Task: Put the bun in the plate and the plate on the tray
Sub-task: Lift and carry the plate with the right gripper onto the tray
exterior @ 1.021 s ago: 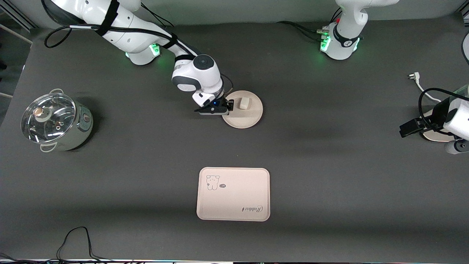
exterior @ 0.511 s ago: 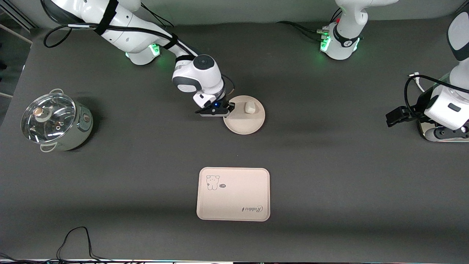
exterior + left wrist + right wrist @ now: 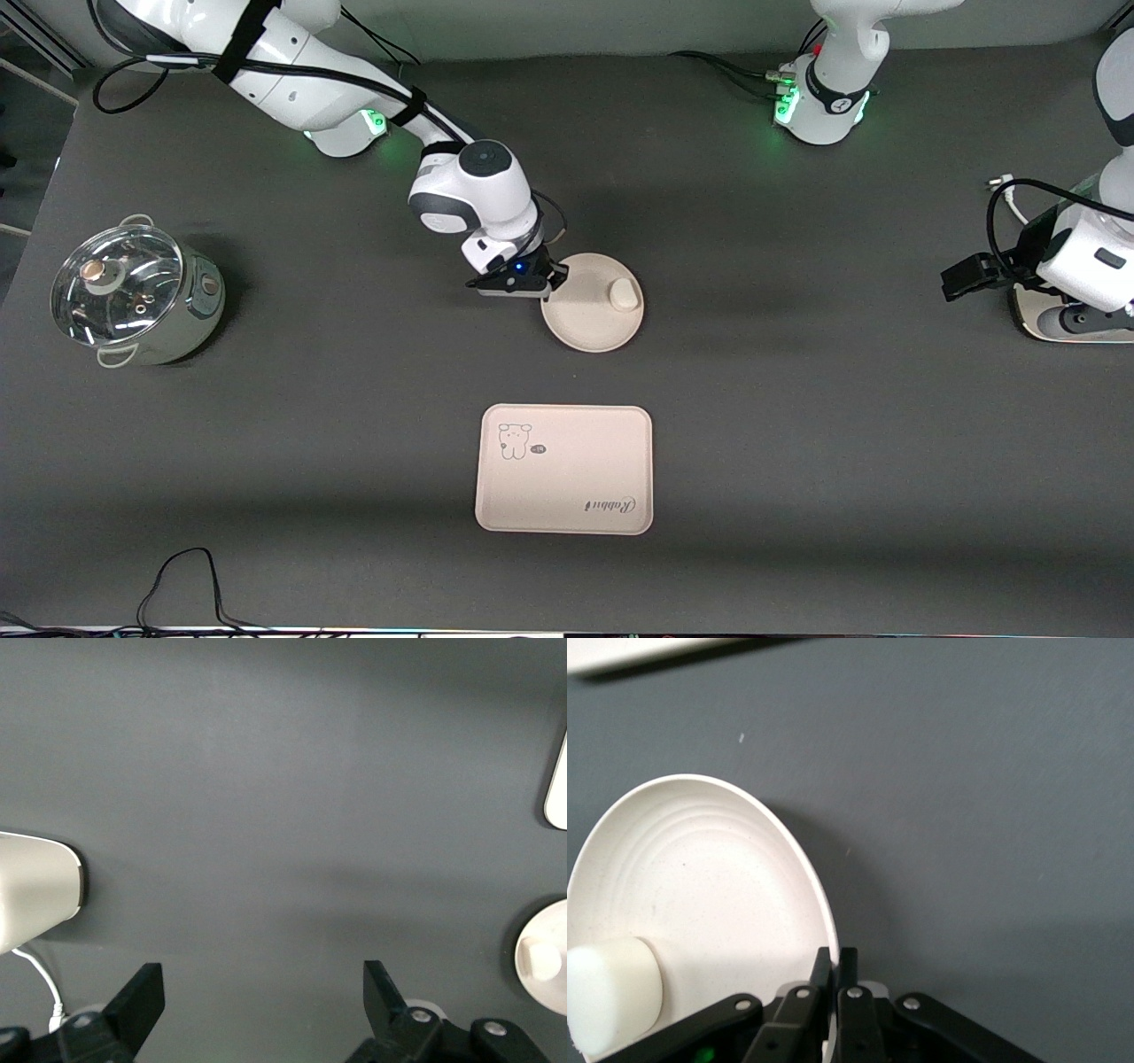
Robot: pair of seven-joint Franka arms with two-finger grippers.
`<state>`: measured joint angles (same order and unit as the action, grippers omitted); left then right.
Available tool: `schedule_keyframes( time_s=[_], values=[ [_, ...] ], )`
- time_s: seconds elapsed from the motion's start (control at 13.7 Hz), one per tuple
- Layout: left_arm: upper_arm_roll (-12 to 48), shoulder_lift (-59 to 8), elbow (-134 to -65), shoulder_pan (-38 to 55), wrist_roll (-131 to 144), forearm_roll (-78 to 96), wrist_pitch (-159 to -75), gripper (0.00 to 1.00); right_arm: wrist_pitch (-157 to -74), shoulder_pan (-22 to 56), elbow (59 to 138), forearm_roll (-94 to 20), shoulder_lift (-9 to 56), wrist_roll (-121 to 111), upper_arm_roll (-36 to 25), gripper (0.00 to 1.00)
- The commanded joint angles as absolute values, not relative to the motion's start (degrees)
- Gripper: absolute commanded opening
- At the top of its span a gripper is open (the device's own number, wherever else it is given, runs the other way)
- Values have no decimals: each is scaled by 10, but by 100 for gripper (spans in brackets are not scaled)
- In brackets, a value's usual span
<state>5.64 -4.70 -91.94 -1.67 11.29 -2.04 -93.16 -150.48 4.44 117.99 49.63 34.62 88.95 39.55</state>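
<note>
Across the worktop point(image 3: 797, 399), as the front view shows it, the bun point(image 3: 624, 295) already sits in the plate point(image 3: 592, 321), near the rim toward the left arm's end, so the first half of the task looks done. The plate is not yet on the tray point(image 3: 564, 469), which lies nearer to the front camera with bare worktop between the two. The right end effector point(image 3: 542, 285) is at the plate's rim on the side toward the right arm's end. A lidded pot point(image 3: 133, 294) stands well apart at that same end. The left end effector point(image 3: 966, 276) hovers over the worktop at the left arm's end, close to a white appliance point(image 3: 1063, 323), and that arm waits. From the left wrist view, the left end effector point(image 3: 266, 1005) has its fingers spread wide with nothing between them; only dark worktop lies below, with the plate point(image 3: 554, 930) and the bun point(image 3: 537, 955) small at one edge and a corner of the tray point(image 3: 558, 788) at the same edge. From the right wrist view, the right end effector point(image 3: 834, 979) has its fingers pressed together on the plate's point(image 3: 700, 886) thin rim, pinching it, and the bun point(image 3: 611, 988) rests inside the plate close by. A strip of the tray point(image 3: 638, 651) shows at the frame's edge. What is left, by this judgement, is carrying the plate over the tray and setting it down without tipping the loose bun out.
</note>
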Motion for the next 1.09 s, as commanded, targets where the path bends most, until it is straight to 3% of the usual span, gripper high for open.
schedule_keyframes(
  time_s=[0.0,0.29,0.66,1.02],
  values=[
    [57,-37,-925,-10,118,-25,-919,100,-1462,31,1149,446,341,837,408,0],
    [57,-40,-925,-8,113,-26,-918,100,-1348,34,1046,321,341,738,424,0],
    [57,-40,-923,-11,110,-26,-909,100,-1345,19,968,282,352,648,418,0],
    [54,-44,-922,-13,109,-28,-905,100,-1348,18,883,171,364,479,345,0]
  ],
)
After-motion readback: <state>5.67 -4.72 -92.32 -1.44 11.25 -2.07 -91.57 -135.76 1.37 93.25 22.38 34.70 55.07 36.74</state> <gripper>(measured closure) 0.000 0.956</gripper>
